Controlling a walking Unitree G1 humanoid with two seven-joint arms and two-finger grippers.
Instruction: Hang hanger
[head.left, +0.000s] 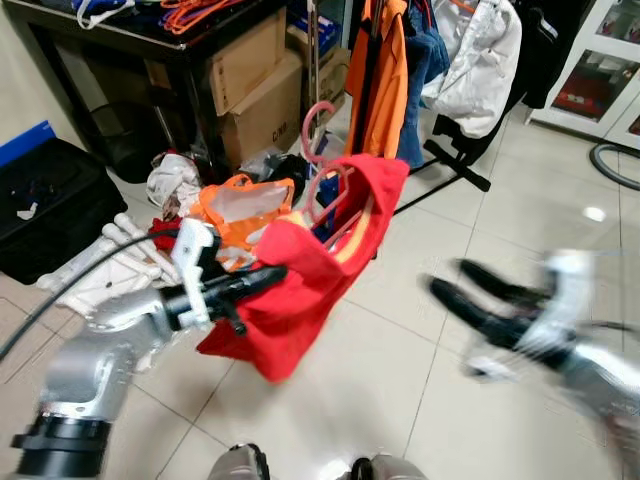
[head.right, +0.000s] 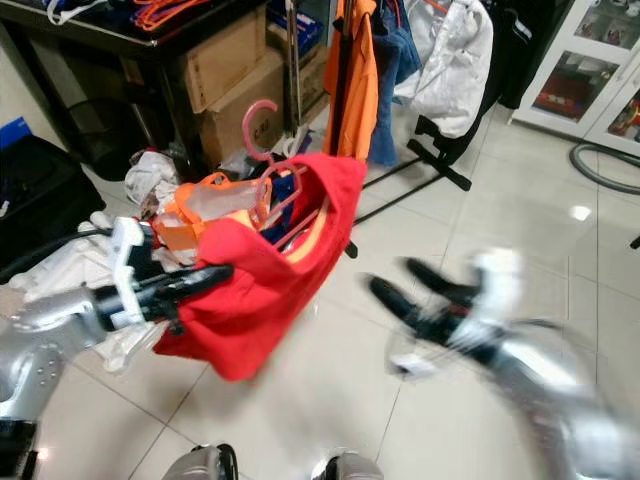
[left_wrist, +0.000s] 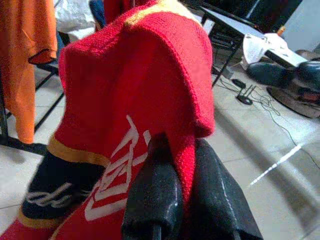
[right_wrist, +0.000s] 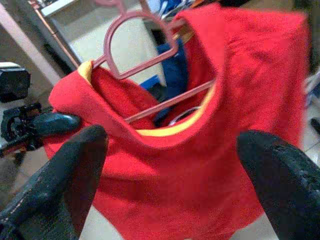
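The left tool (head.left: 262, 276) grips the red shirt (head.left: 310, 270), pink hanger (head.left: 322, 175) inside, above the floor. The right tool (head.left: 470, 296), released, should grip the hook squarely before lifting toward the rack (head.left: 372, 60).

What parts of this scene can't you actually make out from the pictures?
- Right tool: smeared by motion in both eye views; its open fingers show sharper in the right wrist view.
- Pink hanger: its lower part sits inside the red garment, so its full shape is hidden.
- Left tool: fingertips buried in red fabric in the left wrist view.
- Clothes rack: top cut off by the upper edge of the eye views.
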